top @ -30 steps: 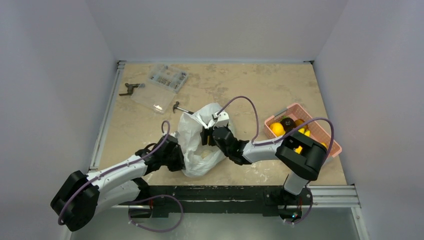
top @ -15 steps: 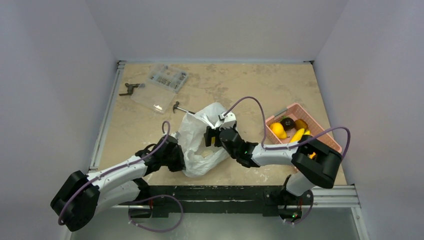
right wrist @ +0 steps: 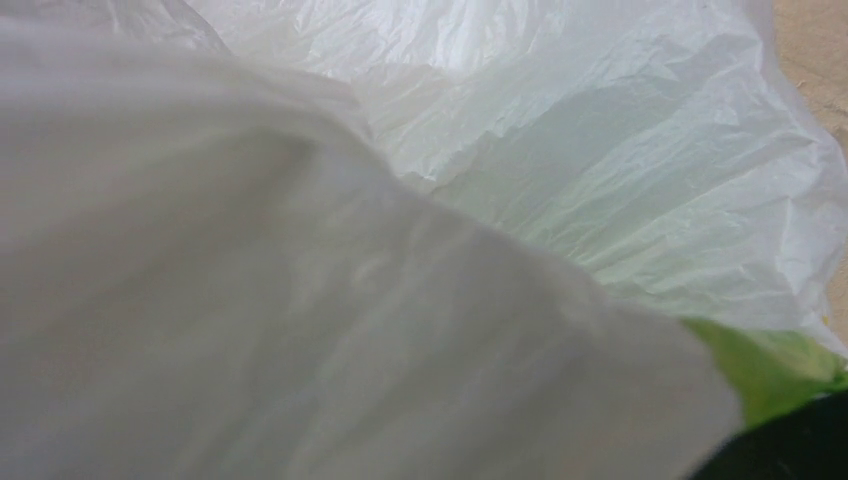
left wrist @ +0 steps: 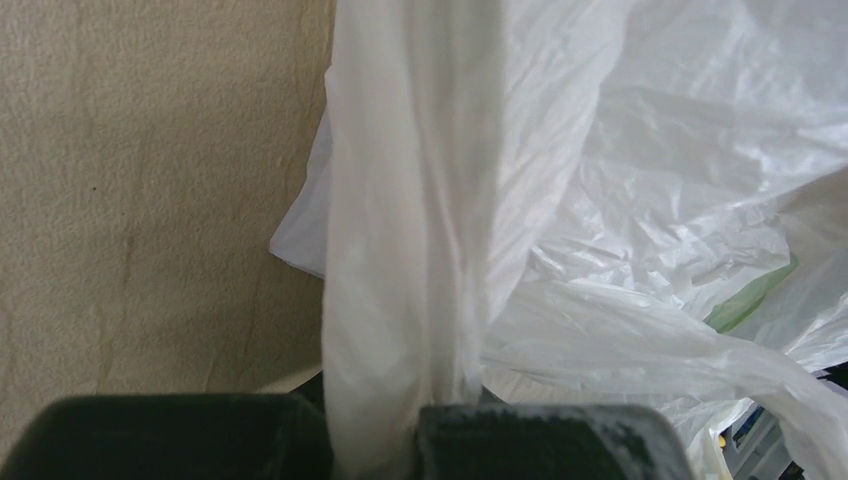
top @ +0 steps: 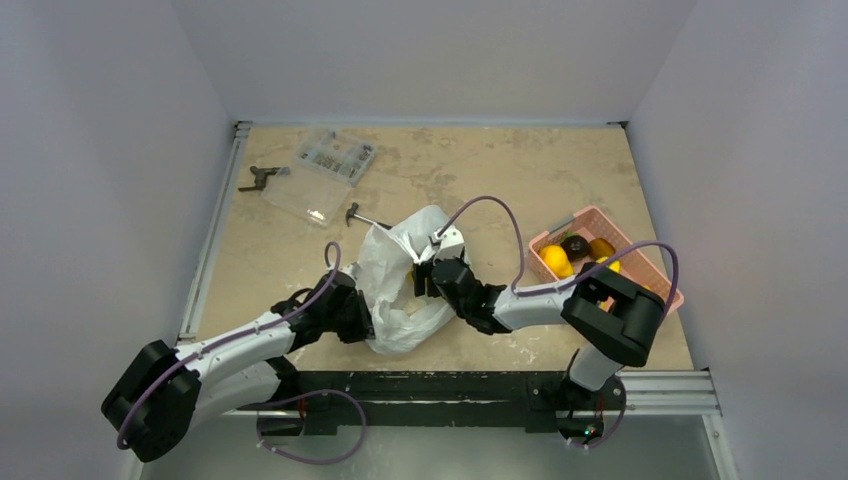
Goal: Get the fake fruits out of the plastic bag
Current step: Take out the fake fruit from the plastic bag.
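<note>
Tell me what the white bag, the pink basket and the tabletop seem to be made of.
The bag: thin translucent plastic film, glossy; it crinkles finely and light passes through. The pink basket: probably rigid moulded plastic, given slatted walls and even colour. The tabletop: matte mottled beige, stone-like, possibly laminate.

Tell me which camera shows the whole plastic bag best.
Top external: the plastic bag shows almost whole, partly covered by the right gripper. Left wrist shows only a bunched strip pinched in the left gripper, with folds beyond; right wrist shows crinkled folds up close.
</note>
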### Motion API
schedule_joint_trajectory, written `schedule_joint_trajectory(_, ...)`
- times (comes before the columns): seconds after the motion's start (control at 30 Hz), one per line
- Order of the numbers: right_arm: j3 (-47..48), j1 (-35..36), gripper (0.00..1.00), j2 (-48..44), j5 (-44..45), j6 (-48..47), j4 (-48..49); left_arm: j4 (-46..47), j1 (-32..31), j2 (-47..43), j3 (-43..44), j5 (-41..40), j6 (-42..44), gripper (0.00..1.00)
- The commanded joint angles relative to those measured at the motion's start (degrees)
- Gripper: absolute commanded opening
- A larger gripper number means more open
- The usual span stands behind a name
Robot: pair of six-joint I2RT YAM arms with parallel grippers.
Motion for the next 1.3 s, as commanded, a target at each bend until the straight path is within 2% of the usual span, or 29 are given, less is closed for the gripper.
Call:
schedule_joint_trajectory(0.0,3.8,-0.2,0.67,1.8,0.4,-1.5,2.3,-1.2,-0.3,0.2,-2.1,-2.2,1.3,0.0)
schedule_joint_trajectory(0.1,5.3,-0.2,0.73,3.9,0.8,-2.3,3.3,-0.3,-0.3,0.4,-2.3,-1.7,1.2,0.0)
schedule_joint_trajectory(0.17,6.7,-0.3,0.74,5.3,0.8,-2.1,3.2,0.0,-0.4,0.8,-2.1,-1.0,1.5,0.0)
schedule_joint_trajectory(0.37,10.2,-1.6,0.74,9.4,-0.2,-0.6,1.7,-0.5,-0.4,0.4,-2.3,-1.0,2.1,0.0)
schedule_joint_trajectory(0.47,8.8,-2.8,0.71,9.9,-4.2,0.0,5.3,-0.6,-0.4,-0.6,-2.9,-1.3,2.0,0.0)
schedule_joint_trajectory(0.6,7.6,-3.3,0.59,10.4,-7.9,0.1,8.0,-1.5,-0.4,-1.5,-2.8,-1.4,2.6,0.0)
schedule_joint_trajectory(0.7,6.1,-3.3,0.57,8.8,-9.8,-0.1,8.4,-3.0,-0.4,-4.1,-2.6,-3.1,2.9,0.0)
schedule_joint_trajectory(0.9,5.1,-3.4,0.32,4.5,-10.9,0.6,5.3,-4.9,-0.4,-11.9,-2.6,-5.0,1.5,0.0)
schedule_joint_trajectory(0.97,4.8,-3.3,0.3,2.9,-10.5,0.1,4.0,-5.6,-0.3,-14.1,-2.8,-5.7,1.1,0.1)
schedule_joint_trajectory(1.1,4.1,-3.3,0.18,-0.2,-10.9,-0.5,2.5,-6.2,-0.4,-19.7,-4.9,-7.5,-0.4,0.4)
schedule_joint_trajectory(1.27,3.2,-3.3,0.14,-3.2,-10.2,-0.9,0.6,-14.5,-0.3,-25.4,-2.8,-9.9,0.2,0.64)
